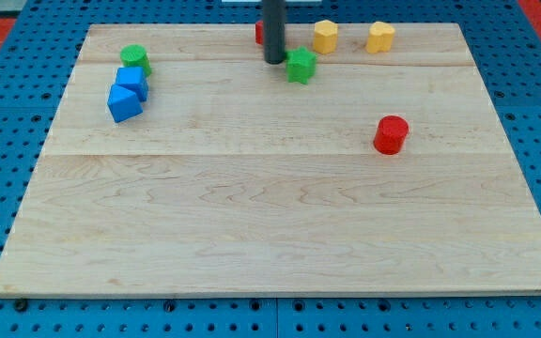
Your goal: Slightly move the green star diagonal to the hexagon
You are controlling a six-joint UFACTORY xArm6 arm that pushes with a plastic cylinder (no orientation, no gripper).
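Note:
The green star (301, 66) lies near the view's top, just right of centre. My tip (275, 61) stands right beside its left side, close to touching. A yellow hexagon (325, 37) sits up and to the right of the star, at the board's top edge. A red block (260, 33) is mostly hidden behind the rod, so its shape cannot be made out.
A second yellow block (380, 37) lies right of the hexagon. A red cylinder sits at the right middle. At the upper left are a green round block (135, 58) and two blue blocks (131, 81) (124, 102). The wooden board (270, 235) lies on blue pegboard.

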